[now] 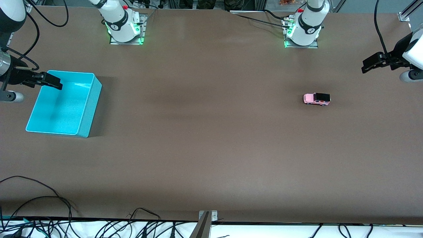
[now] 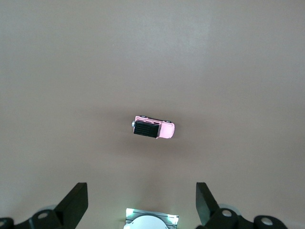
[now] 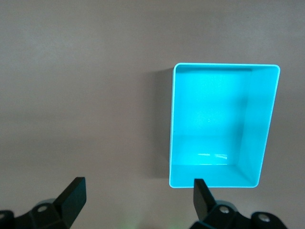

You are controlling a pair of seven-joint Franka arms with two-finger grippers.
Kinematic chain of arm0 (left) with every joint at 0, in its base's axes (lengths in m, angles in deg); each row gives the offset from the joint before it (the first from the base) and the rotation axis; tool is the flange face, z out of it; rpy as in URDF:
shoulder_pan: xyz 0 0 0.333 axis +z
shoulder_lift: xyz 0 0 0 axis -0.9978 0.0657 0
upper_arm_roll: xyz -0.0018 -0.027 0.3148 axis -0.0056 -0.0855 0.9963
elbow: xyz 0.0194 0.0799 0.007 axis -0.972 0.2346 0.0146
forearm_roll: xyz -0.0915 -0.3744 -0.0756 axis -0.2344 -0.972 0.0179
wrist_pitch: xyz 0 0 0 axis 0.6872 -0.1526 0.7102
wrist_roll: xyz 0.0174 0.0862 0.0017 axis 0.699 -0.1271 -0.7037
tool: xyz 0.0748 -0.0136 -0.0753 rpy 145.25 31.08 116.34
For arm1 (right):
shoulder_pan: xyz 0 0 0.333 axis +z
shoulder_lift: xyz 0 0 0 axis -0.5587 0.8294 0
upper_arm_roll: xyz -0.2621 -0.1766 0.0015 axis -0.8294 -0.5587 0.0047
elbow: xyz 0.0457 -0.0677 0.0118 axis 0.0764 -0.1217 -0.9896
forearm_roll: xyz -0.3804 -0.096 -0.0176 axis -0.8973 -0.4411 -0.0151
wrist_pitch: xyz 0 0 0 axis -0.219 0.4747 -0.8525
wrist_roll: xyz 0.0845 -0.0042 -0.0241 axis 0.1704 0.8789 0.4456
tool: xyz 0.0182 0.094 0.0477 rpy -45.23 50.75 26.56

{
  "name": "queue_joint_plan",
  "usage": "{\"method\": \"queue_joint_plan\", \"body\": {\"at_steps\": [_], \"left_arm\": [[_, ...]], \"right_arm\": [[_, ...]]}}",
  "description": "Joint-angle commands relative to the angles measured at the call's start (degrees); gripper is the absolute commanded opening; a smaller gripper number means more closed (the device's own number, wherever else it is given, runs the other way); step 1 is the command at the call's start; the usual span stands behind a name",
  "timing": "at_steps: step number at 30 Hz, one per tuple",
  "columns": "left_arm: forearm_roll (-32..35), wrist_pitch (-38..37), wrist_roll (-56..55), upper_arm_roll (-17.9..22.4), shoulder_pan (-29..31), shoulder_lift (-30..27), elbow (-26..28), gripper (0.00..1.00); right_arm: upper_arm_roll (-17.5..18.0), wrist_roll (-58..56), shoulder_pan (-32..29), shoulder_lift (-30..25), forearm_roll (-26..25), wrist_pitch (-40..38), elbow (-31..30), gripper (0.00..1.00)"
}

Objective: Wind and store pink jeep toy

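In the front view, the pink jeep toy [image 1: 317,99] is sitting on its wheels on the brown table [image 1: 211,148], toward the left arm's end, its black roof turned toward that end and its pink hood pointing toward the right arm's end. Taking the table's middle as a clock centre, the jeep is lying at about three o'clock and the turquoise bin [image 1: 89,109] at about nine o'clock, so the two are resting well apart. The bin is standing upright with nothing showing inside it. The left gripper [image 1: 366,66] is hanging in the air over bare table at roughly two o'clock from the jeep, near the table's edge. The right gripper [image 1: 54,82] is hovering over the bin's farther corner at the right arm's end. Cables [image 1: 36,201] are trailing along the table's near edge.

In the left wrist view, the left gripper [image 2: 142,202] is looking straight down, its two dark fingers [image 2: 76,200] standing wide apart and gripping nothing. The jeep [image 2: 153,128] is lying on the table below, in line with the gap between them.

In the right wrist view, the right gripper [image 3: 138,198] is also spreading its fingers [image 3: 74,195] wide and holding nothing. The bin [image 3: 178,119] is sitting below, one finger overlapping its rim, its turquoise floor glinting under the light.
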Motion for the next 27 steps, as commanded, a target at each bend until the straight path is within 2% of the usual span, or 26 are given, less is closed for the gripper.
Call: {"method": "queue_joint_plan", "body": {"at_steps": [1, 11, 18, 27], "left_arm": [[-1.19, 0.35, 1.23, -0.14, 0.08, -0.99, 0.61, 1.00], [-1.10, 0.35, 1.23, -0.58, -0.27, -0.81, 0.52, 1.00], [-1.19, 4.21, 1.15, -1.38, 0.34, -3.89, 5.61, 1.00], [-1.10, 7.20, 1.23, -0.85, 1.92, -4.06, 8.51, 1.00]], "right_arm": [[-0.02, 0.15, 0.09, -0.11, 0.91, -1.18, 1.00, 1.00], [-0.02, 0.15, 0.09, -0.11, 0.91, -1.10, 1.00, 1.00], [-0.02, 0.15, 0.09, -0.11, 0.91, -1.10, 1.00, 1.00], [-0.02, 0.15, 0.09, -0.11, 0.91, -1.10, 1.00, 1.00]]}}
